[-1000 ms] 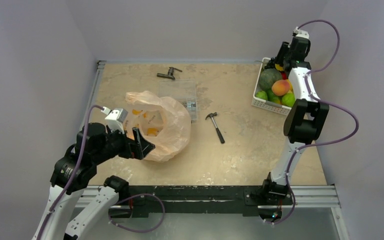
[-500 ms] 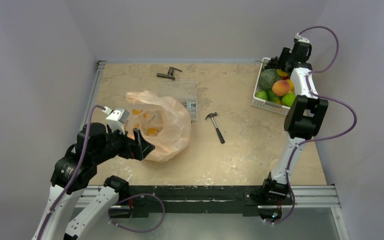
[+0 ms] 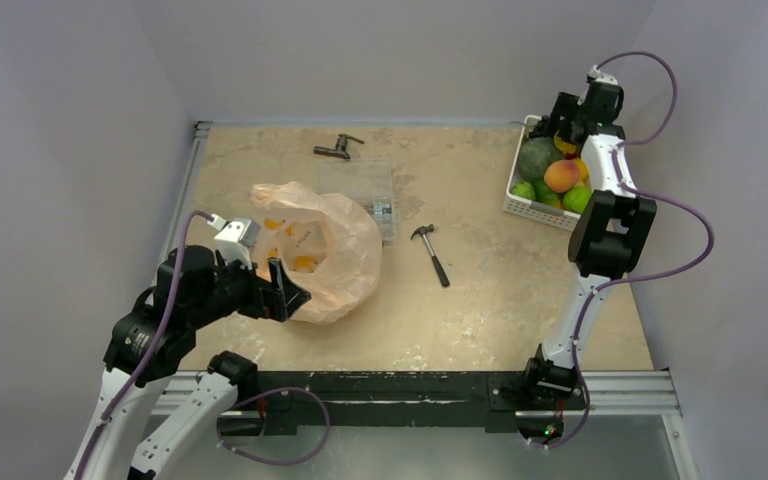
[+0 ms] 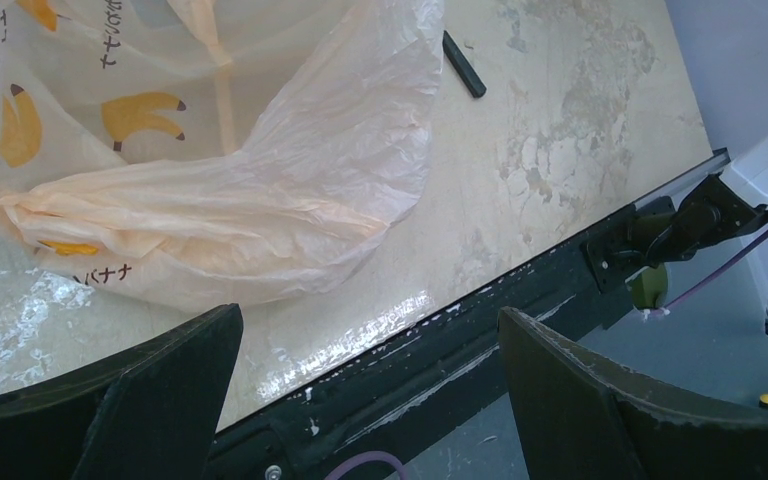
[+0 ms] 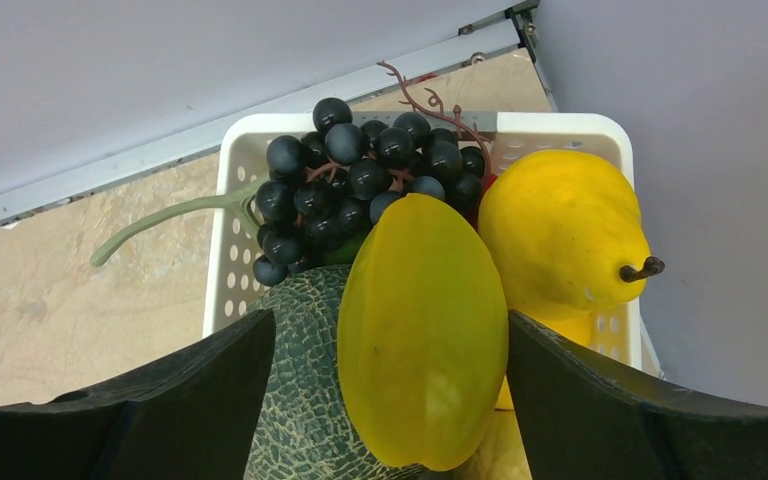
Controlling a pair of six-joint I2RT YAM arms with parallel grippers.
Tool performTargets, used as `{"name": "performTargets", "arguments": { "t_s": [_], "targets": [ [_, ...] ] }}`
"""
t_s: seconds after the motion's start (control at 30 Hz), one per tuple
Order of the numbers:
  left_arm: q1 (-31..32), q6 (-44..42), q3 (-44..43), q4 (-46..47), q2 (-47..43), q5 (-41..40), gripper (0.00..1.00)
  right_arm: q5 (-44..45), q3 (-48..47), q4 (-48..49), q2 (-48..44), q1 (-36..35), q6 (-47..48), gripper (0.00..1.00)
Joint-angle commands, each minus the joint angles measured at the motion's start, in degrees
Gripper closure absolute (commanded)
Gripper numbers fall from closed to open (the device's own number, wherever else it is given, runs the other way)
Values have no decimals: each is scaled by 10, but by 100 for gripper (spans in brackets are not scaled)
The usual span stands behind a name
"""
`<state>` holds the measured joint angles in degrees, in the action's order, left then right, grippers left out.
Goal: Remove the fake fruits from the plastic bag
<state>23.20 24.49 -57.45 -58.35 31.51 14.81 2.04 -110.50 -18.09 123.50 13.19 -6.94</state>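
Note:
The peach-orange plastic bag lies crumpled at the table's left; banana prints show through its film. My left gripper hangs open just off the bag's near edge, nothing between its fingers. My right gripper is open over the white basket. Between its spread jaws a yellow fake fruit rests on the netted green melon, with a gap to the left finger. A peach and a green apple also lie in the basket.
Dark grapes and a yellow pear fill the basket's far end. A hammer lies mid-table, a clear parts box behind the bag, and a black tool at the back.
The right gripper's jaws have spread wider and let go of the yellow fruit, which now rests in the basket. The left arm and bag have barely moved.

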Motion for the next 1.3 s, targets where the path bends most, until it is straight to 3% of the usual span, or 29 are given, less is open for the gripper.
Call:
{"name": "performTargets", "arguments": {
  "t_s": [0.0,0.17,0.63,0.77,0.97,1.27],
  "targets": [
    [-4,3,4,16,0,12,0,12,-32,-4,-12,2,-2,17],
    [-3,3,3,16,-2,13,0,25,-38,-10,-20,1,0,11],
    [-3,1,4,9,-7,16,0,31,-43,-20,-25,1,0,8],
    [-3,2,1,7,-7,12,0,54,-78,-64,-39,1,-12,7],
    [-3,5,-32,-3,-9,-19,0,92,-62,-128,-140,0,-69,1],
    [-3,25,-82,-6,-10,-28,0,35,102,-128,-356,-16,-75,1]
  ]
}}
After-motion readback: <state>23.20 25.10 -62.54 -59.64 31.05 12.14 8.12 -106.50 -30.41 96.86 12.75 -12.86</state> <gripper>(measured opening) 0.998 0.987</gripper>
